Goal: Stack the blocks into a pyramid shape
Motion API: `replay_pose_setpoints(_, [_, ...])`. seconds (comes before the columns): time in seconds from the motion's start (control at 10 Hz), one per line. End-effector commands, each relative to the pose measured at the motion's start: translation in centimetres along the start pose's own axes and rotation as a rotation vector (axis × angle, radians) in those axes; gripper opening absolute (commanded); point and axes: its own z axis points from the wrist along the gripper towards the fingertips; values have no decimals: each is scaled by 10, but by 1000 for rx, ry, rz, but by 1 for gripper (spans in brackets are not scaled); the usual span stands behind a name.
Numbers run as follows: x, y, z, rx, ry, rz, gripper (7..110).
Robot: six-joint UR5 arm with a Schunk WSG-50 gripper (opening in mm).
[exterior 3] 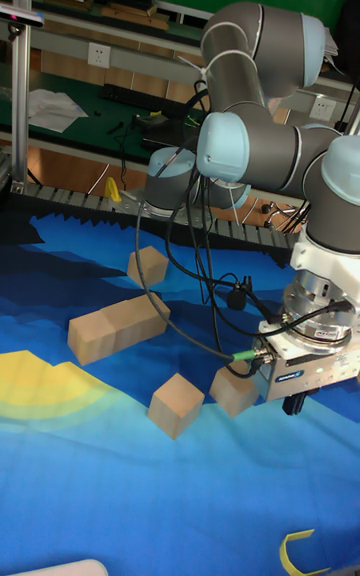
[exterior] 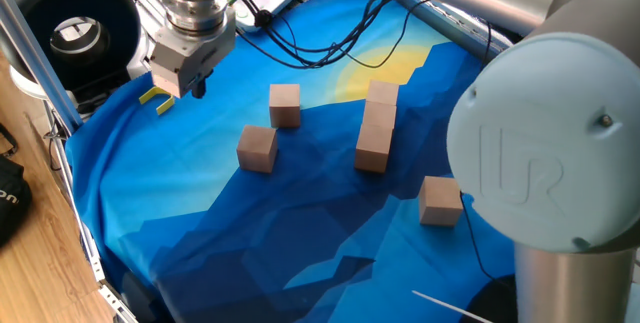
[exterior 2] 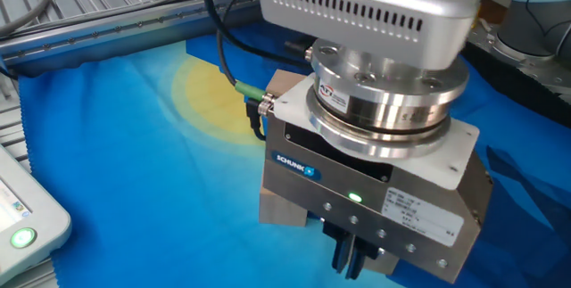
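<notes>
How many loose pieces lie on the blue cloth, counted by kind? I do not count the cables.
Light-brown wooden cubes: 6 (three of them lie in one touching row)
Yellow U-shaped piece: 1
Total: 7
</notes>
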Motion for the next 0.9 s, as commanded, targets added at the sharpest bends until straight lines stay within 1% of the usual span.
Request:
replay_pose_setpoints(0.0, [-21,17,24,-39,25,-36,7])
replay_pose_setpoints(0.1, [-46,17,57,-1,26,-56,7])
replay_pose_setpoints(0.2, [-53,5,79,61,45,-90,7])
replay_pose_setpoints(0.3, [-56,11,84,60,34,-105,7])
replay_pose_setpoints(0.4, [-39,16,75,30,71,-161,7])
replay_pose_setpoints(0.5, [1,35,64,-79,182,-239,7])
replay_pose_setpoints(0.6, [24,34,64,-103,228,-277,7])
replay_pose_setpoints(0.7, [32,27,64,-91,214,-266,7])
replay_pose_setpoints(0.8, [44,17,56,-72,221,-272,7])
